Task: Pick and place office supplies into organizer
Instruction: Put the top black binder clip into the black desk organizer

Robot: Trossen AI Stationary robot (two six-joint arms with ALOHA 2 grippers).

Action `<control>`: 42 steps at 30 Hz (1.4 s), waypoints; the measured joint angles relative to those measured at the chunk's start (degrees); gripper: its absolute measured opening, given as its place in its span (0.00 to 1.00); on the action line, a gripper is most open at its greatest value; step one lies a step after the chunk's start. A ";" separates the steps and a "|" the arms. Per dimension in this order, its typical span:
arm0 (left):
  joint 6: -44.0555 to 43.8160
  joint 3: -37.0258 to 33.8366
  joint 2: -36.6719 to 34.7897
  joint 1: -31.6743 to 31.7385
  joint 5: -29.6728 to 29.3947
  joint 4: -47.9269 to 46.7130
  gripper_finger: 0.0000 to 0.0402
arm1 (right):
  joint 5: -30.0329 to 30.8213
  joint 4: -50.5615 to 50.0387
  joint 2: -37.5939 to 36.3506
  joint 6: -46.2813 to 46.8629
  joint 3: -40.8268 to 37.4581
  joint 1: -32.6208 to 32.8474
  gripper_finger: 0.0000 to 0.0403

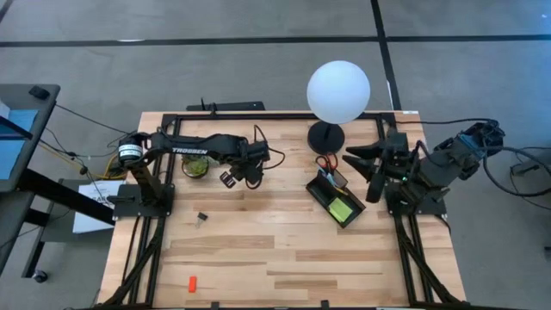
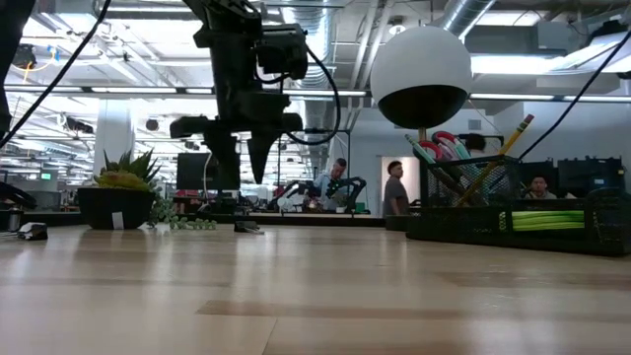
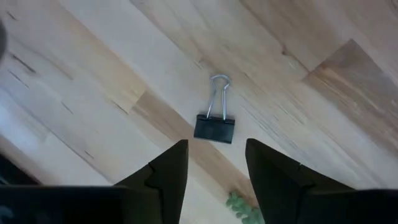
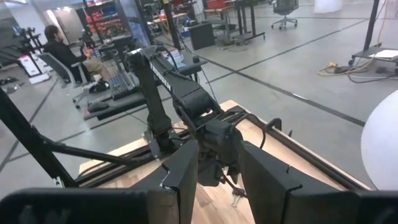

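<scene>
Left claw [image 3: 214, 163] hangs apart and empty above the worktop [image 1: 284, 250], binder clip [image 3: 215, 127] lying just ahead between its fingers, wire handles pointing away; organizer [image 1: 336, 200] sits rightward, beside the idle, apart right claw [image 1: 368, 176]

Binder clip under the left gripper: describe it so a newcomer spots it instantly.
Start at the spiky green potted plant at the wooden table's far left. Just right of it, under the left gripper, lies the black binder clip with folded silver wire handles. The other black clip lies nearer the front, alone.
</scene>
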 joint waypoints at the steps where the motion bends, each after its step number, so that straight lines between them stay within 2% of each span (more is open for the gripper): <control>1: 0.45 0.00 0.00 0.00 0.02 0.00 0.40 | 0.01 -0.02 0.28 -0.01 0.00 0.00 0.28; 7: 1.10 -0.03 2.02 0.41 3.00 0.46 0.44 | -0.16 -0.13 2.22 -0.03 0.00 0.00 0.28; 17: 3.42 -0.01 10.55 0.85 -4.23 4.16 0.45 | -1.36 0.44 3.10 0.01 -0.02 0.45 0.28; 34: 3.53 0.24 11.97 1.81 -3.49 3.50 0.45 | -1.56 0.40 3.12 -0.01 -0.02 0.44 0.28; 37: 1.97 0.24 11.98 1.76 -3.33 3.33 0.42 | -1.55 0.37 3.12 -0.03 -0.02 0.44 0.28; 42: -1.16 0.37 12.02 1.60 -3.39 3.03 0.31 | -1.56 0.37 3.12 -0.01 -0.02 0.44 0.28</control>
